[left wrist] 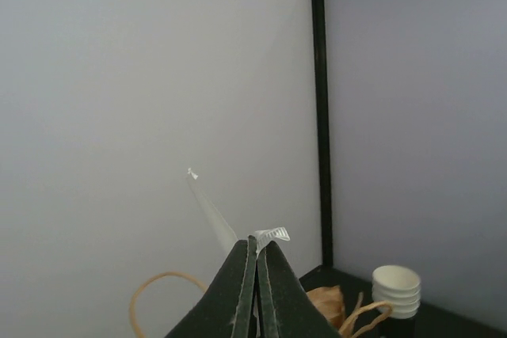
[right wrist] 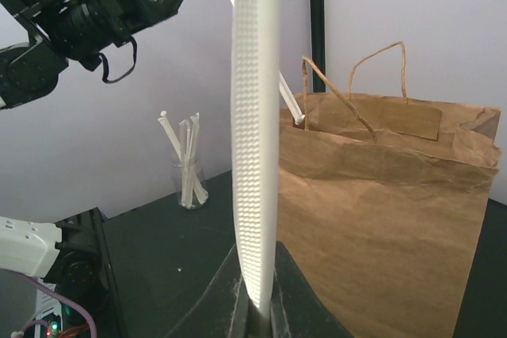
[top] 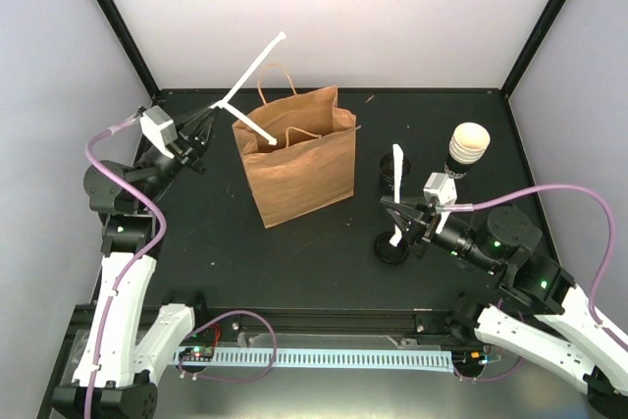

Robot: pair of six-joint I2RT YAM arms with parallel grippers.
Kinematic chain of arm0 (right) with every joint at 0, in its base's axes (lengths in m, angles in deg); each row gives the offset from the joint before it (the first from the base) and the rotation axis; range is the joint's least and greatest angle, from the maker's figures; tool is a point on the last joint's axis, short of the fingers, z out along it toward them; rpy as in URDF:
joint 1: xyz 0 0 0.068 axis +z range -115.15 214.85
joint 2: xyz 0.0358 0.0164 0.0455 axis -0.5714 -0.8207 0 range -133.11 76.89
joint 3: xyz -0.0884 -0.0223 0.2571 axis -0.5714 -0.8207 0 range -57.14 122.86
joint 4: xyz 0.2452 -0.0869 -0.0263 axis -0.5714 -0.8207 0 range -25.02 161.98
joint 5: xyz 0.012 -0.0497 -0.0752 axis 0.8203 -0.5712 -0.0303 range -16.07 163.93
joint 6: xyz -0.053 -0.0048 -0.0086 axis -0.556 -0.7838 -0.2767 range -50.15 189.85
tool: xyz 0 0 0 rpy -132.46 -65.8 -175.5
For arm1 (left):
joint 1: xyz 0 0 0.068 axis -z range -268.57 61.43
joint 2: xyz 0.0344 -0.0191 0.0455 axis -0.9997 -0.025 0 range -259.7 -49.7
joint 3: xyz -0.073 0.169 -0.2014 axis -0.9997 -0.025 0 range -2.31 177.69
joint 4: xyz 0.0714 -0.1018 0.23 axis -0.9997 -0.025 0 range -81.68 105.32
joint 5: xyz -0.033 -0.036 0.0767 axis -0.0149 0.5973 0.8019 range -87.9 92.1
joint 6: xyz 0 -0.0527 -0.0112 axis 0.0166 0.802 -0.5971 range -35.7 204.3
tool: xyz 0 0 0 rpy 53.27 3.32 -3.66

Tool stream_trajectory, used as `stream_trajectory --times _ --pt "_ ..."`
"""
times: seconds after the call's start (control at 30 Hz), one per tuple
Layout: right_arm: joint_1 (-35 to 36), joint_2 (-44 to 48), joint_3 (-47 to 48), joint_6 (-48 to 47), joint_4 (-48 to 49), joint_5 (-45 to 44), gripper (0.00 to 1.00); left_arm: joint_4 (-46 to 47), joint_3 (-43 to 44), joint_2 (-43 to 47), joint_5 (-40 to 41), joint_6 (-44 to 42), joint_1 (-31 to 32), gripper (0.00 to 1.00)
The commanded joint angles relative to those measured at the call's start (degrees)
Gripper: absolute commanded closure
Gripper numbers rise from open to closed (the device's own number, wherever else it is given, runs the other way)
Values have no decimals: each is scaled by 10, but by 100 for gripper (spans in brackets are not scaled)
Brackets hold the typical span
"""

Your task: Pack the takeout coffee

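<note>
Around the paper bag (top: 299, 169), left fingers (left wrist: 226, 298) and right fingers (right wrist: 214, 306) are each pinching a white straw (top: 257, 64). I'm spotting the takeout coffee cups, and a swinging straw is risking tipping the bag.

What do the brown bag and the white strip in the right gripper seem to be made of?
Bag: brown kraft paper, matte, with creases and twisted cord handles. Strip held by the right gripper: probably paper, matte white, with fine embossed dots; perhaps a straw wrapper.
</note>
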Motion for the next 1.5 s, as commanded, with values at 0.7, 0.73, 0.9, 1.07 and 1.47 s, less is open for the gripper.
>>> stream_trajectory --times 0.7,0.73,0.9,1.07,1.47 --pt "2 1 20 -2 -12 12 95 -254 30 -18 -99 -334 30 98" --pt "2 0 20 -2 -12 13 95 -271 33 -22 -111 -334 30 98" --pt "2 3 20 -4 -19 13 95 -296 36 -34 -112 -321 30 98" --pt "2 7 17 0 -21 13 95 -313 62 -65 -75 -285 31 75" --pt "2 -32 12 10 7 58 92 -290 157 -51 -52 -47 33 1"
